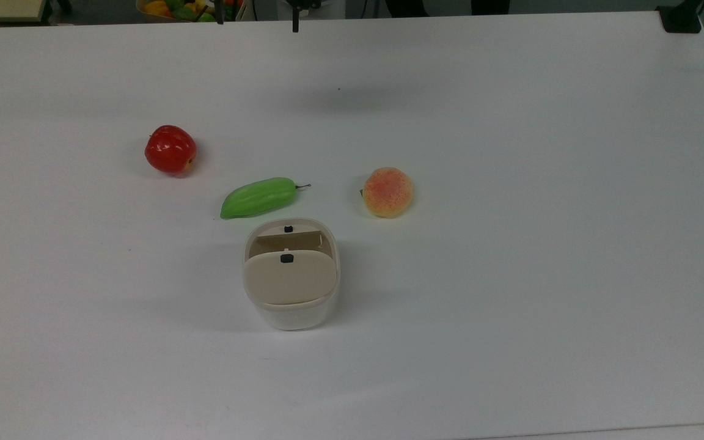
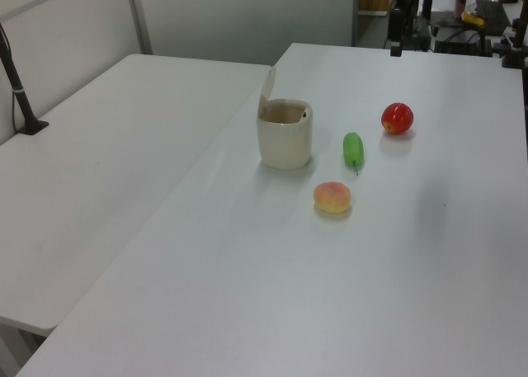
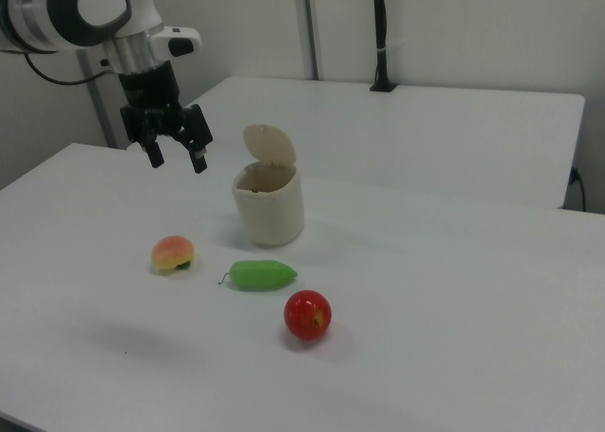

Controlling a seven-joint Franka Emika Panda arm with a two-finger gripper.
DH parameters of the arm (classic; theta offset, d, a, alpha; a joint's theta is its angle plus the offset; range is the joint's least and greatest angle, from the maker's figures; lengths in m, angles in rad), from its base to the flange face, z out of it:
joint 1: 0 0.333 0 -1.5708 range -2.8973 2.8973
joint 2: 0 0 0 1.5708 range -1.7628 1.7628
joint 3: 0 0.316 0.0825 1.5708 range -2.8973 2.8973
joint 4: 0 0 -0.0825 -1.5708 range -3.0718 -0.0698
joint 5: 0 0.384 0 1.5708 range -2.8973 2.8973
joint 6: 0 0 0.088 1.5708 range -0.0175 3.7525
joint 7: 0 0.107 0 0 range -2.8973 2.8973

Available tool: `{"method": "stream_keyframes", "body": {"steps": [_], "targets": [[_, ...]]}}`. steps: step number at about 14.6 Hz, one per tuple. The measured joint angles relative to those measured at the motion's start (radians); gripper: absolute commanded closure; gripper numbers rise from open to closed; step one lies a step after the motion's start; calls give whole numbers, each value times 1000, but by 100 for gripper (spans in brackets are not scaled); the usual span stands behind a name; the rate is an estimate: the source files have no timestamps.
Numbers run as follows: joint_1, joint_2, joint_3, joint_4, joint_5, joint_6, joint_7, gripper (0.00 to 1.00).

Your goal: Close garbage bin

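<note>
Near to far in the right view: apple (image 3: 308, 315) lowest, well below and to the right view's right of the claw (image 3: 176, 158); cucumber (image 3: 262, 275) behind it, below-right of the claw; peach (image 3: 172, 253) almost straight under the claw, resting on the white table (image 3: 454, 290). Bin (image 3: 269, 201) stands upright just to the right view's right of the claw, at about fingertip height and slightly lower, not touching. Lid (image 3: 269, 145) is up, tilted back on its hinge, bin mouth open. Claw hangs in the air above the table, fingers (image 3: 199, 158) spread apart, holding nothing, pointing down. In the top view the bin (image 1: 291, 275) sits just below the cucumber (image 1: 258, 197), between apple (image 1: 170, 150) and peach (image 1: 387, 192) sideways. Second table (image 3: 444, 129) behind.
</note>
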Motion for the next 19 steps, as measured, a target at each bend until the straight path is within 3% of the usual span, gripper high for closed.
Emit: {"method": "stream_keyframes", "body": {"steps": [17,19], "targets": [[-2,0,-1,-1,0,0,0,0],[-2,0,-1,-1,0,0,0,5]]}}
